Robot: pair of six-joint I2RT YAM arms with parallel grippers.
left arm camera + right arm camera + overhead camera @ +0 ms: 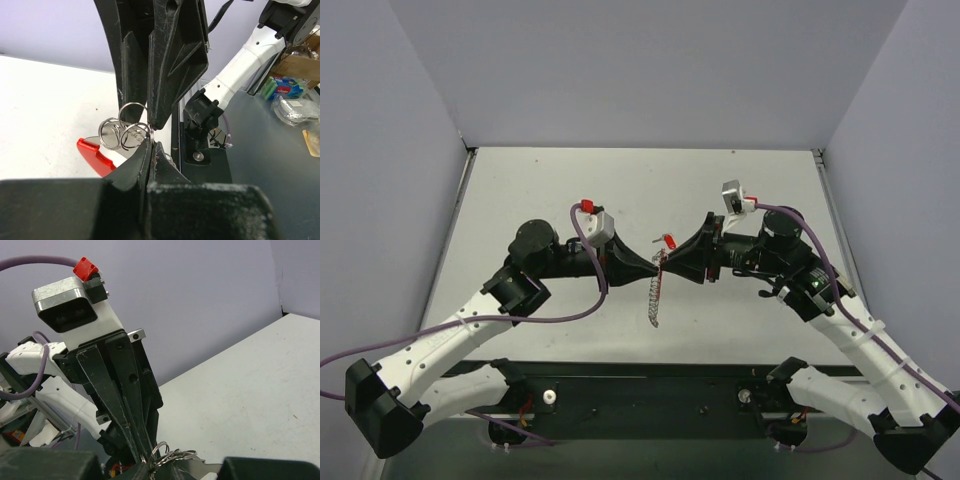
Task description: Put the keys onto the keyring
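A bunch of small silver split rings, the keyring (120, 133), hangs in mid-air above the table's middle, and both grippers meet at it. My left gripper (151, 144) is shut on one ring's wire. My right gripper (160, 468) comes from the opposite side, its fingers (165, 75) still closing on the keyring (176, 456). The key has a red plastic head (94, 155) and a flat silver blade (212, 469); it dangles from the rings, just behind the grippers in the top view (670, 240). A thin silvery chain (655, 298) hangs down from the bunch.
The white table (550, 190) is boxed in by grey walls on three sides. A black base rail (640, 385) runs along the near edge. Past that edge stand a cardboard box (300, 62) and plastic-wrapped packs (284, 88).
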